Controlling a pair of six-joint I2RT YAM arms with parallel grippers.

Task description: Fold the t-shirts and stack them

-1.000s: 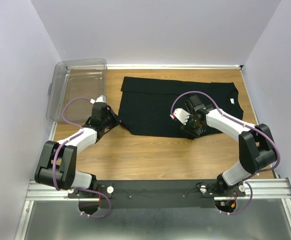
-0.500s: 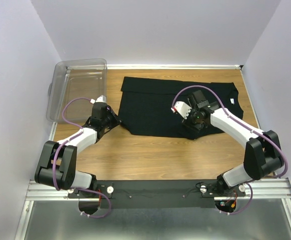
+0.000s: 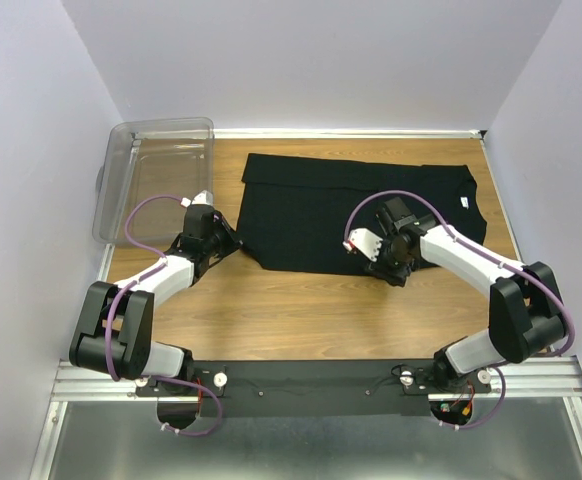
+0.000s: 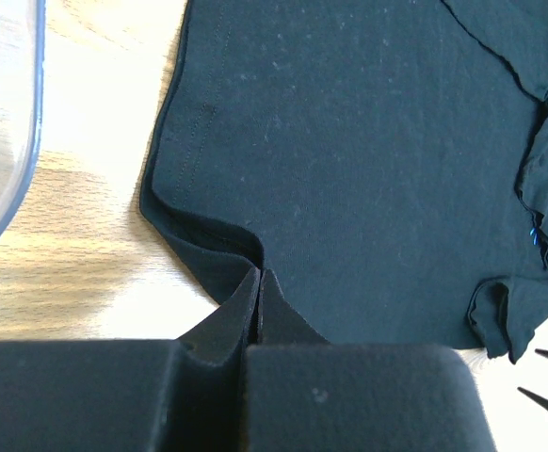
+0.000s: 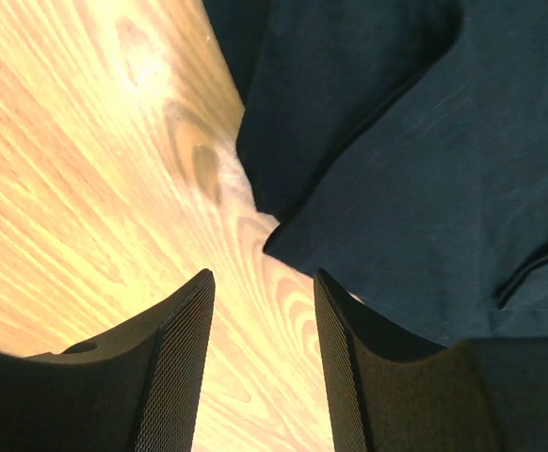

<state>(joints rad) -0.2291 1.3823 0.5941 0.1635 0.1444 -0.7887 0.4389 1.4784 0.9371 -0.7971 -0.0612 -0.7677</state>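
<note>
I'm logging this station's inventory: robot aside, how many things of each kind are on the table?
Black t-shirt: 1, seen as one folded cloth mass
Clear plastic bin: 1
Total: 2

1. The t-shirt [image 3: 311, 205] lay spread on the table [image 3: 301, 310], toward its far side.
2. Left of the t-shirt stood the storage bin [image 3: 161, 126], apart from it.
3. The left gripper [image 3: 235, 240] sat at the t-shirt's near-left corner, touching its edge.
4. The right gripper [image 3: 389, 272] hung over the t-shirt's near edge, right of middle.
5. The mounting rail [image 3: 311, 375] ran nearer than the t-shirt, well apart.
</note>
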